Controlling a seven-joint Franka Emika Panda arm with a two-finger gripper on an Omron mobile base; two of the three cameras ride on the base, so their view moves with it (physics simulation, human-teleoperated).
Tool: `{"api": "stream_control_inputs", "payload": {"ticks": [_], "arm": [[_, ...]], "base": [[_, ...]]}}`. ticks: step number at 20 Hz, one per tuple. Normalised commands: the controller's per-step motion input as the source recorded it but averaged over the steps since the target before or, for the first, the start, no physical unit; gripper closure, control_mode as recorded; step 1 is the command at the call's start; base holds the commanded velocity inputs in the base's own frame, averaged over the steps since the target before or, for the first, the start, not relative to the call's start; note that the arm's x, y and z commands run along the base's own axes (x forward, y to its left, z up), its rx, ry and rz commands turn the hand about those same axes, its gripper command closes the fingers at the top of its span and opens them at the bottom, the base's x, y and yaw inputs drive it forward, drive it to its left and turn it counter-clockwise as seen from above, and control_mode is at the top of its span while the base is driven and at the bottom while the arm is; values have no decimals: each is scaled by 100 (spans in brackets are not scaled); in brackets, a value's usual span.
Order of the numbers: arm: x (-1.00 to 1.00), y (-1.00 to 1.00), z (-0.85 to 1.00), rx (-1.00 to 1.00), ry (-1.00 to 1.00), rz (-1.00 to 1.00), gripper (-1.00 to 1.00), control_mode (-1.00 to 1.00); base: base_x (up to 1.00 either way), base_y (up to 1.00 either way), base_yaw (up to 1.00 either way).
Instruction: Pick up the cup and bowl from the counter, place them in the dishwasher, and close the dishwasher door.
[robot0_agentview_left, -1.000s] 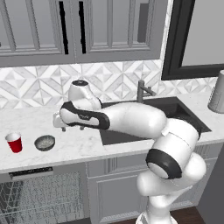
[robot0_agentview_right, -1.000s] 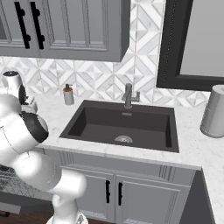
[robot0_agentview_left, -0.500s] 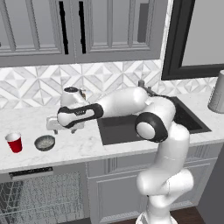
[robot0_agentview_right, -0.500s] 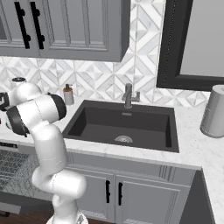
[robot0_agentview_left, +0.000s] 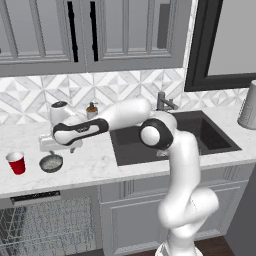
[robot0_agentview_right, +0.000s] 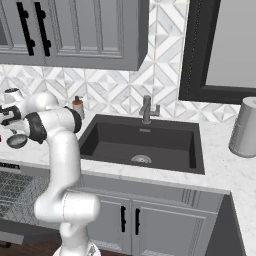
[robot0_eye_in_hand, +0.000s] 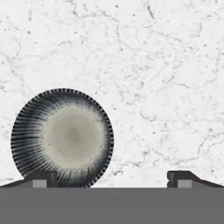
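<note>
**K:** Counter (robot0_agentview_left: 100, 165) first: long marble run, dark sink (robot0_agentview_left: 170, 137) set into its right half, front edge running above the dishwasher (robot0_agentview_left: 45, 225). Racks are visible below the black strip, so I judge the dishwasher door is down, though the panel itself is cut off.

**R:** Arm position?

**K:** Stretched left across the counter. Gripper (robot0_agentview_left: 56, 145) hangs just above the bowl (robot0_agentview_left: 51, 162), jaws spread wide, nothing between them. In the hand view the bowl (robot0_eye_in_hand: 62, 138) sits off toward one fingertip (robot0_eye_in_hand: 41, 178), not centred in the gap.

**R:** And the cup?

**K:** Cup (robot0_agentview_left: 16, 162) stands upright near the counter's left end, just beside the bowl, apart from it. Both lie close to the front edge.

**R:** Risks?

**K:** Offset is the main one. A straight descent could land a fingertip on the rim and tip or skate the bowl. It looks shallow and slick, so a poor pinch may squirt it toward the cup or over the front edge.

**R:** Room to correct?

**K:** Open marble behind the bowl toward the backsplash and right toward the sink. Soap dispenser (robot0_agentview_left: 91, 110) stands at the back edge, well apart. Left side is tight because of the cup.
</note>
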Motion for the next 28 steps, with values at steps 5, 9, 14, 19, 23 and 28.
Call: {"api": "stream_control_inputs", "payload": {"ticks": [5,9,14,19,23,28], "arm": [[0,0,-47,-5,0,0,-100,-100],[4,0,-52,-2,0,0,-100,-100],[0,-9,-61,2,0,0,-100,-100],[-1,-9,-52,10,0,0,-100,-100],[0,0,-12,1,0,0,100,-100],[-13,0,0,-1,-1,-1,100,-100]], "base": [[0,0,0],[0,0,0],[0,0,0],[0,0,0],[0,0,0],[0,0,0]]}}
